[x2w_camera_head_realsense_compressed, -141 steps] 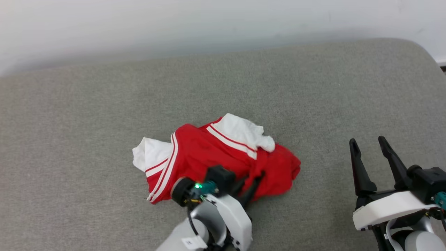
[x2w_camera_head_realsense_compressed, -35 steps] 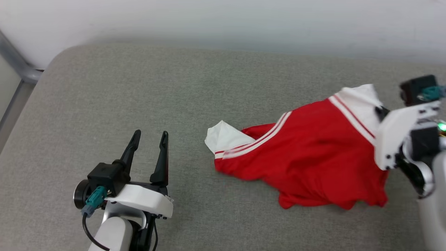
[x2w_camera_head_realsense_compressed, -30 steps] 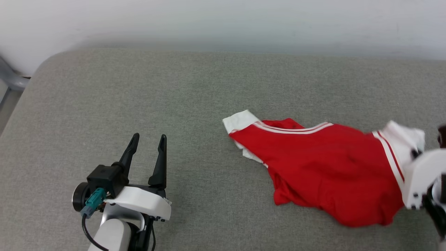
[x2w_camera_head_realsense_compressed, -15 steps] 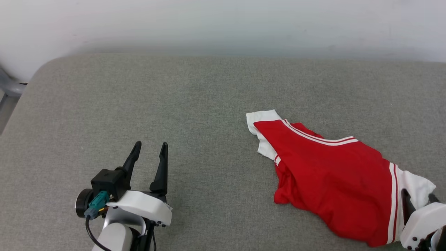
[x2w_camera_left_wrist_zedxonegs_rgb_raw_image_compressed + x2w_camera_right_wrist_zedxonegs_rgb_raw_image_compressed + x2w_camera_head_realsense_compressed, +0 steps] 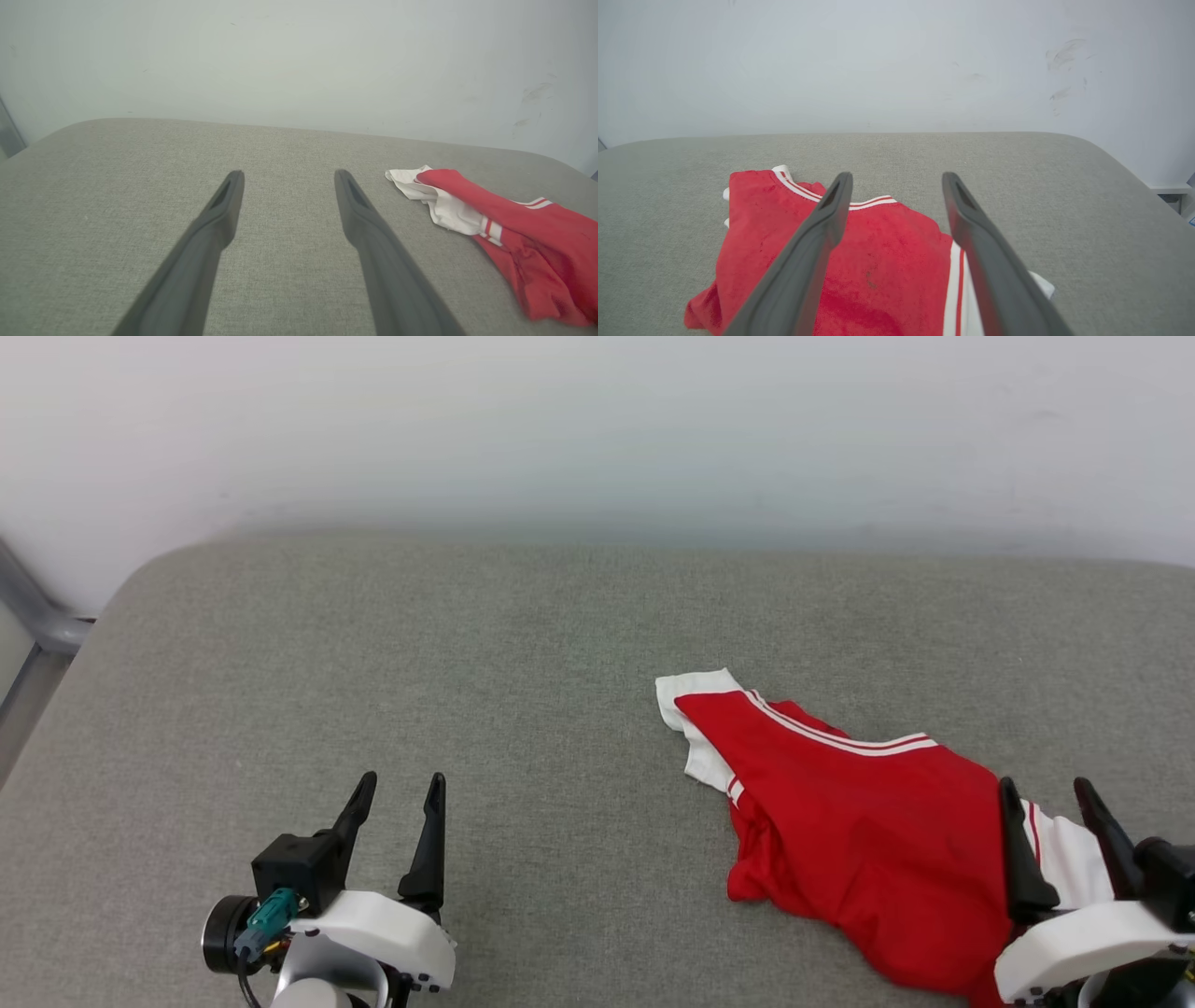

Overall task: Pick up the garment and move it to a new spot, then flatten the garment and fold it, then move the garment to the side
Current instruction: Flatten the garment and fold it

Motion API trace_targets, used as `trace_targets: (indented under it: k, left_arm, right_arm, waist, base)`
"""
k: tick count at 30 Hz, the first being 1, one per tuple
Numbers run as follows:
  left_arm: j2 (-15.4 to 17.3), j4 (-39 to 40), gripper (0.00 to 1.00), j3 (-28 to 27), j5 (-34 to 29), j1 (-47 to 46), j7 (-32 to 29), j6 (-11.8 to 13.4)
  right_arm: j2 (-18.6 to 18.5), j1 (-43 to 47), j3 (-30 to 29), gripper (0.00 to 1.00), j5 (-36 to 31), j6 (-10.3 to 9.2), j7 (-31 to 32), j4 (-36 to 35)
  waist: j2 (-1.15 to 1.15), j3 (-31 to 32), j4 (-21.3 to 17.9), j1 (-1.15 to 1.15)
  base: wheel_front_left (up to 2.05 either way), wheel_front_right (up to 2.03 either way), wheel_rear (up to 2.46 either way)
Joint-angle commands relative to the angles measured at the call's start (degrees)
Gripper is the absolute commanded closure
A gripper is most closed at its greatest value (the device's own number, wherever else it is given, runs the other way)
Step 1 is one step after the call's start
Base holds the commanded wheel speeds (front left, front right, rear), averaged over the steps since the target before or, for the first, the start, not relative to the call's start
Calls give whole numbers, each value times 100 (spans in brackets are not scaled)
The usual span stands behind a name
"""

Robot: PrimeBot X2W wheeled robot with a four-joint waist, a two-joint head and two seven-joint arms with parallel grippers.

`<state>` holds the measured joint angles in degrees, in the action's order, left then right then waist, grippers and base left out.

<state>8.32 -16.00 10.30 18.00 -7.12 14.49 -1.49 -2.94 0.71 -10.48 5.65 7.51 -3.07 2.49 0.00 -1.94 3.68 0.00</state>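
Right gripper (image 5: 1044, 786), now spread, has released the garment (image 5: 859, 821).

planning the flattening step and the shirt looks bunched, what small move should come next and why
Probably bring the left gripper across to the far white sleeve. The garment lies rumpled on the grey cushion, both grippers are open, and the right gripper hovers over the near white sleeve, so pulling both ends apart could spread it.

Nothing you can read here, no legible lettering, number, label or brand mark, the garment (image 5: 868, 821) facing you with plain red cloth and white stripe trim.
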Motion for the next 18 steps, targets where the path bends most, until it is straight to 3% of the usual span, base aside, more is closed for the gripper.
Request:
trace_targets:
  k: [1,11,18]
  left_arm:
    - [29,4,0,-11,34,79,-16,25]
    - [111,88,0,202,-105,-51,-336,27]
    - [-78,15,0,727,-26,-690,-1226,-288]
  right_arm:
    - [8,133,102,0,66,-4,-16,-119]
    - [9,545,532,0,224,-4,235,-802]
    - [8,550,660,0,242,-4,448,-1147]
  waist:
    - [0,79,-39,0]
    - [0,209,-136,0]
    - [0,-8,-308,0]
  base:
    - [0,0,0]
    - [0,0,0]
    - [0,0,0]
